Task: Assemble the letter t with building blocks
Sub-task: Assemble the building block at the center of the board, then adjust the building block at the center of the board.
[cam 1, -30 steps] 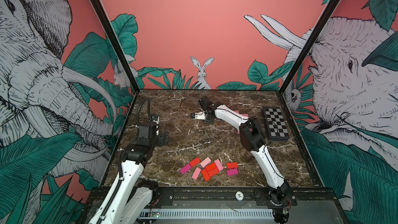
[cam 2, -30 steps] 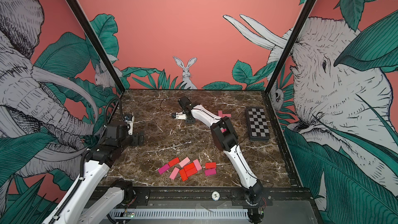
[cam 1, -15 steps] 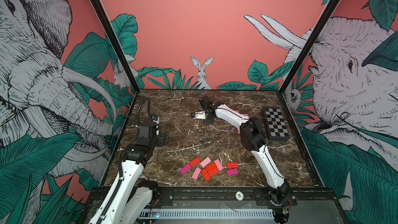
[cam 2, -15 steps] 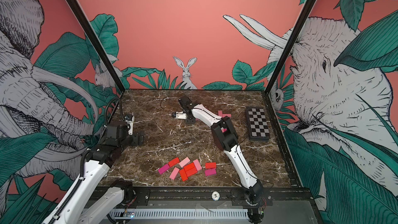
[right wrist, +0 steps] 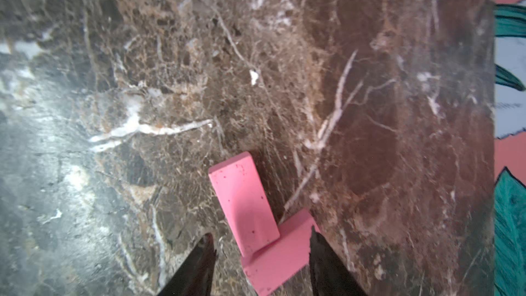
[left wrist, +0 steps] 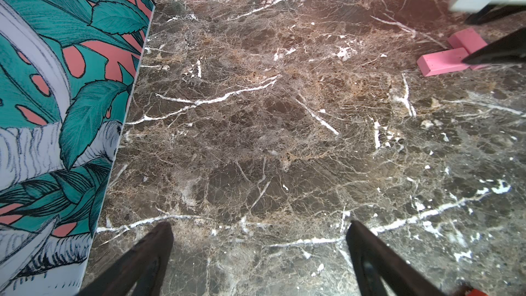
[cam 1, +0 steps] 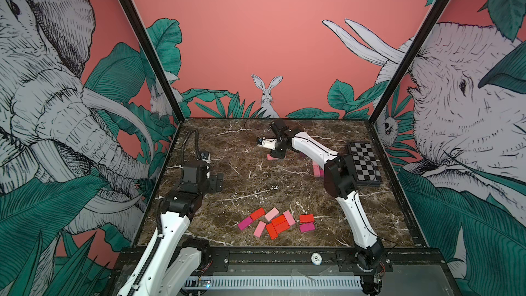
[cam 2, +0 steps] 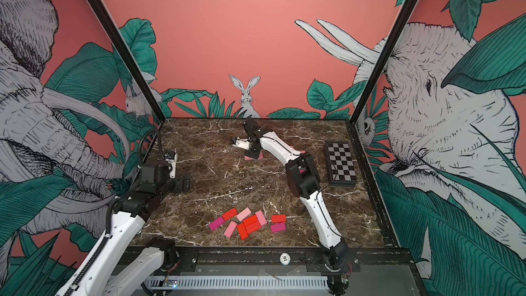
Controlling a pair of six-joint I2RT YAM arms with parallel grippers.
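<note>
Far middle of the marble surface [cam 1: 256, 183]: right pincer [right wrist: 260, 232] points down over two light pink blocks [right wrist: 256, 217], fingers parted and straddling them. One fingertip [right wrist: 316, 240] is at a block's edge with a gap on the other side, so nothing is clenched. The two blocks touch at an angle; can't tell if one rests on the other. The left pincer [left wrist: 260, 252] is spread wide over bare surface near the left wall, grasping nothing. The main pile of building blocks [cam 1: 277, 223] lies flat at near middle in red, light pink and magenta, mostly touching. A red-and-magenta pair [cam 1: 306, 222] sits just beside it. More pink blocks [cam 1: 316, 170] are partly hidden behind the right arm's elbow. The checkered board [cam 1: 364, 163] is far right, apart from the blocks.
</note>
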